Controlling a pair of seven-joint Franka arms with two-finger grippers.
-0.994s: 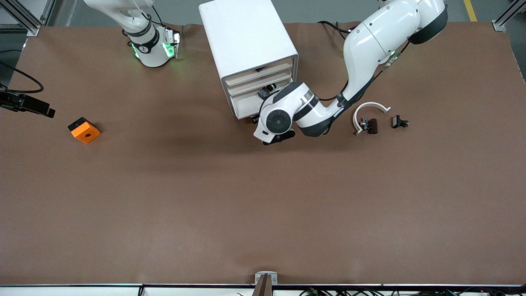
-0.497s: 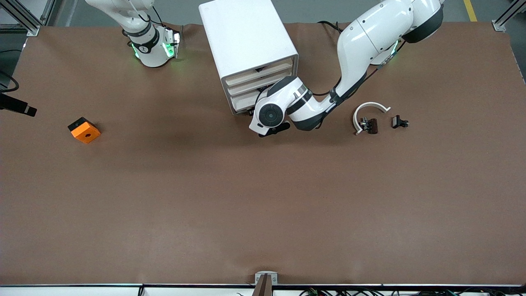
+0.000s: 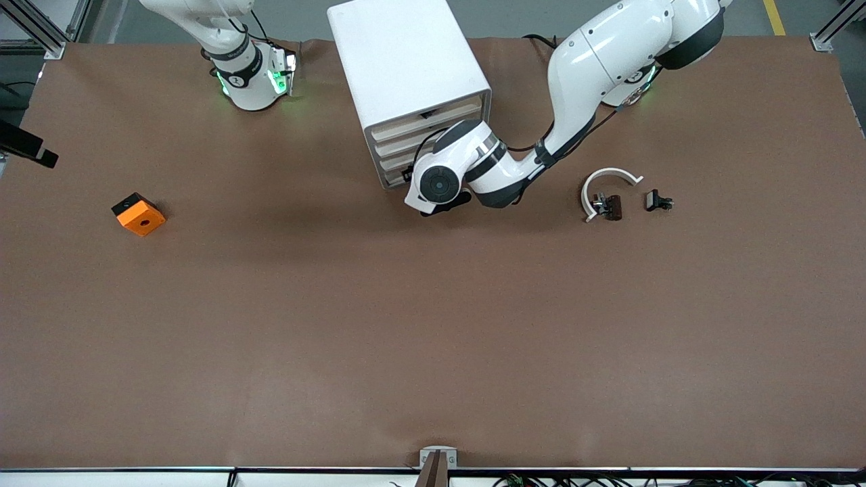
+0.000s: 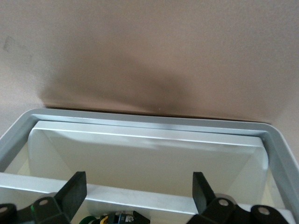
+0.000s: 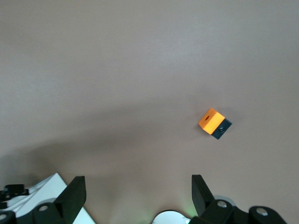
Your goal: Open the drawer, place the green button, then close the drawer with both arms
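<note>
The white cabinet (image 3: 406, 61) stands at the robots' side of the table. Its lower drawer (image 3: 396, 169) is almost pushed in. My left gripper is hidden under its own wrist (image 3: 440, 184) at the drawer's front. In the left wrist view the left gripper (image 4: 138, 193) is open and empty, over the white drawer tray (image 4: 149, 122). The button (image 4: 119, 218) lies in that tray and only part of it shows, with a bit of green cap. My right gripper (image 3: 30, 150) is open and empty, high over the right arm's end of the table; it also shows in the right wrist view (image 5: 138, 193).
An orange cube (image 3: 139, 214) lies toward the right arm's end; it also shows in the right wrist view (image 5: 214, 123). A white ring (image 3: 605, 182) and small black pieces (image 3: 657, 201) lie toward the left arm's end.
My left hand has moved toward the cabinet and the drawer has slid in with it, hiding the button in the front view. My right gripper has shifted slightly at the table's edge.
</note>
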